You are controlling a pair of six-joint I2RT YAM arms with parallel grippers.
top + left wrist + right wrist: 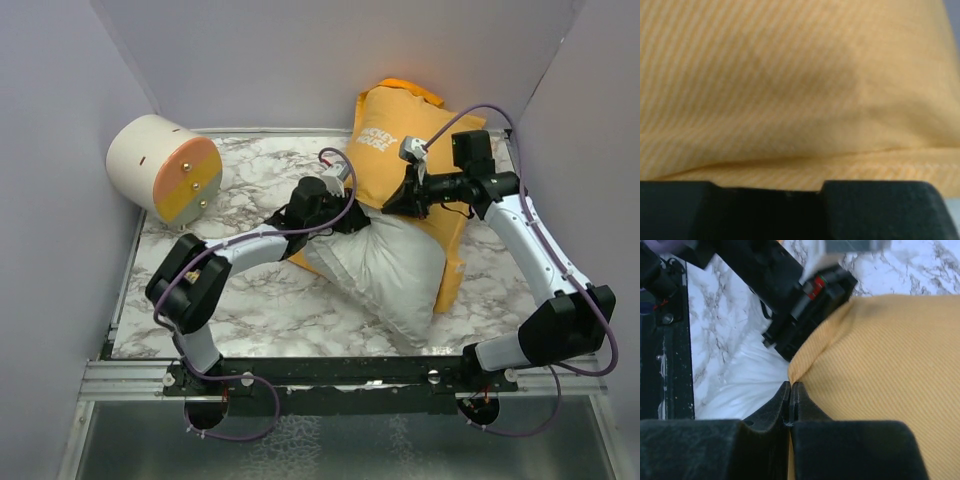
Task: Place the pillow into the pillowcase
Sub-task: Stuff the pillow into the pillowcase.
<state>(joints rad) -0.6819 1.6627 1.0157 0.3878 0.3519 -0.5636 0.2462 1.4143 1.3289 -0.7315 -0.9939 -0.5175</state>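
1. At the far left a cream-and-orange cylinder lies on its side on the marble table, well apart from the work (it plays no part here).
2. The left gripper reaches to the mouth of the case, right where white meets orange. Its wrist camera shows only orange cloth, so I cannot tell whether its fingers are apart or clamped.
3. The pillow lies mid-table. Its far end is tucked under the orange fabric, while the plump near part is bare.
4. The pillowcase stretches away toward the back wall, lettering up, with a strip running down the pillow's right side.
5. The right gripper has its fingers pressed together at the case's hem corner. Whether a fold is pinched between them is unclear.
6. In my judgement the job is partway. The pillow has entered, but the case has yet to be drawn over the exposed part.
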